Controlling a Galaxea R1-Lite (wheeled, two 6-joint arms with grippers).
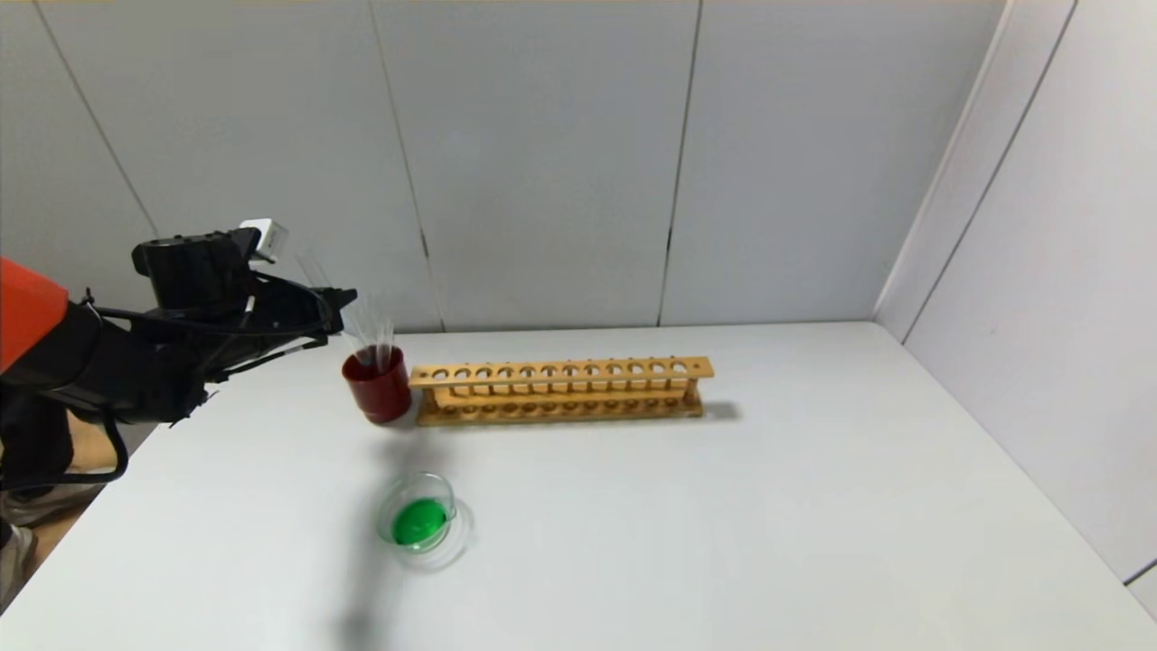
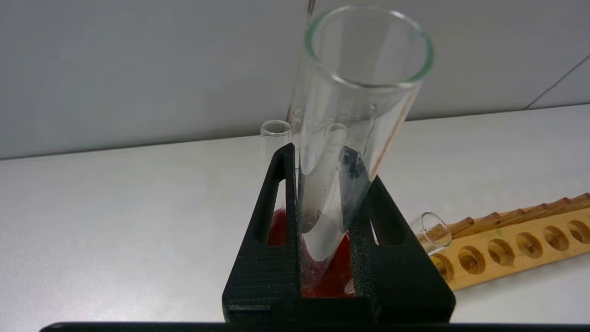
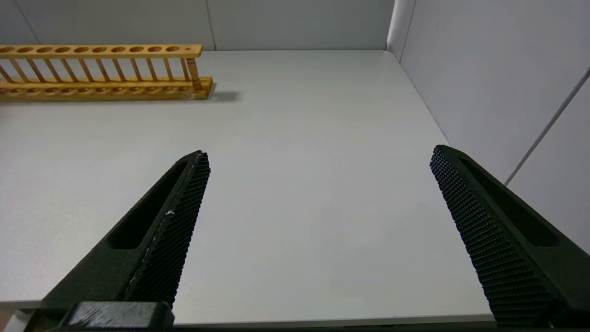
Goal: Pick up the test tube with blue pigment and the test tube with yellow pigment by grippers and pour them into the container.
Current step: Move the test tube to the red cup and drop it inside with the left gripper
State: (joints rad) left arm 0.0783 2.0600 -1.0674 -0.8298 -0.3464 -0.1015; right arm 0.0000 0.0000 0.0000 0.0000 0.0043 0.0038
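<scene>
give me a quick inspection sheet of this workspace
surface: white table, a shadow by the dish
job's things: glass dish holds green liquid; empty test tube held over the red cup
clutter: wooden rack, slots empty; more clear tubes stand in the cup
grippers: left gripper shut on the tube; right gripper open over bare table
cables: black cables along the left arm
surroundings: grey panel walls behind and to the right

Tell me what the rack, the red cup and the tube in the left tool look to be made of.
Rack: looks like varnished light wood, with visible grain and drilled holes. Red cup: opaque dark red, perhaps plastic or ceramic; can't tell. Tube, gripped by the shut left tool: clear glass by its look, see-through with a greenish rim.
</scene>
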